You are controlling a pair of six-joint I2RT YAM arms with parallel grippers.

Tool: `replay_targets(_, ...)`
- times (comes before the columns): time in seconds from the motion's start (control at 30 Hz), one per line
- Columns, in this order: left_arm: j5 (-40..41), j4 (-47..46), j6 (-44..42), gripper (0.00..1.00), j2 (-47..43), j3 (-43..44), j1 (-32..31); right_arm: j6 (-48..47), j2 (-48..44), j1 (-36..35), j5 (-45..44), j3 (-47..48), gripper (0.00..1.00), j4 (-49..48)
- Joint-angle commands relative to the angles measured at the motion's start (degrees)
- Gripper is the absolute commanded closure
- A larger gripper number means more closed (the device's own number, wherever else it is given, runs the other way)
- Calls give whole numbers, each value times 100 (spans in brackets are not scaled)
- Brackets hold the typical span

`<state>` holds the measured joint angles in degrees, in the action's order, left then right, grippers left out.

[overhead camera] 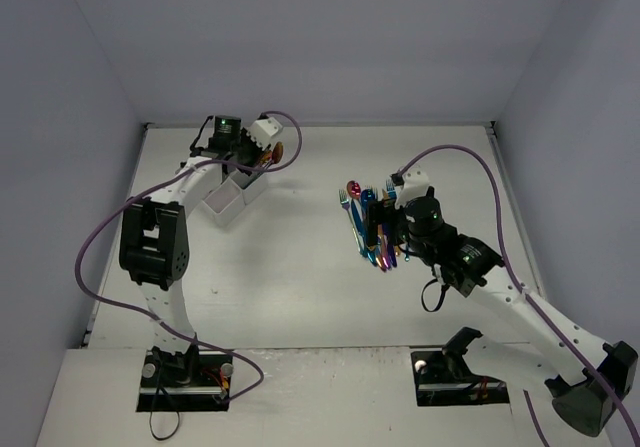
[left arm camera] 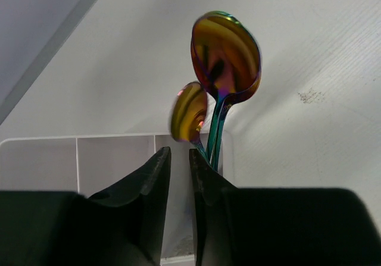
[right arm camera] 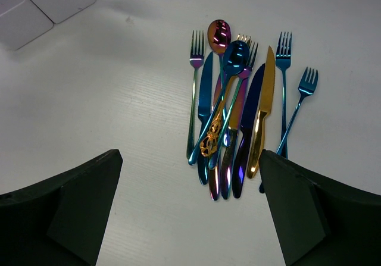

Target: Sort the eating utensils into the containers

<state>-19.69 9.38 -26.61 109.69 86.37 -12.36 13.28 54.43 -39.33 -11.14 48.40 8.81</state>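
The white divided box (overhead camera: 228,195) stands at the back left. My left gripper (overhead camera: 262,145) hangs over it. In the left wrist view its fingers (left arm camera: 178,154) stand a narrow gap apart with nothing between them. Three gold-purple spoons (left arm camera: 225,55) stand upright in a compartment of the box (left arm camera: 113,159), just behind the right finger. The other utensils (overhead camera: 362,217) lie in a pile right of centre. My right gripper (right arm camera: 189,171) is wide open and empty above the pile's handle ends. The pile holds knives (right arm camera: 262,117), forks (right arm camera: 283,46) and spoons (right arm camera: 236,55).
Grey walls close the table at the back and both sides. Part of the white box (right arm camera: 36,4) shows at the top left of the right wrist view. Purple cables loop off both arms.
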Motion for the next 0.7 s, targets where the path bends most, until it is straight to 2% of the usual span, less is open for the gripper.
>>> replay_targets(0.0,-185,-208,-90,78,-141,196,23,8,41,48,-47,3,2,-239)
replay_targets(0.1,-116,-273,-28,63,-224,194,14,34,101,53,-57,20,2,-239)
replay_targets(0.37,358,-753,700,44,-924,56,17,141,585,92,-64,174,2,-231)
replay_targets(0.5,913,-673,1897,29,-1559,-36,18,374,1197,203,-85,285,5,-213)
replay_targets(0.57,1153,-518,2247,28,-1853,-73,11,449,1387,281,-53,352,8,-213)
replay_targets(0.67,1605,172,3179,27,-2370,-287,8,568,1951,450,44,516,18,-219)
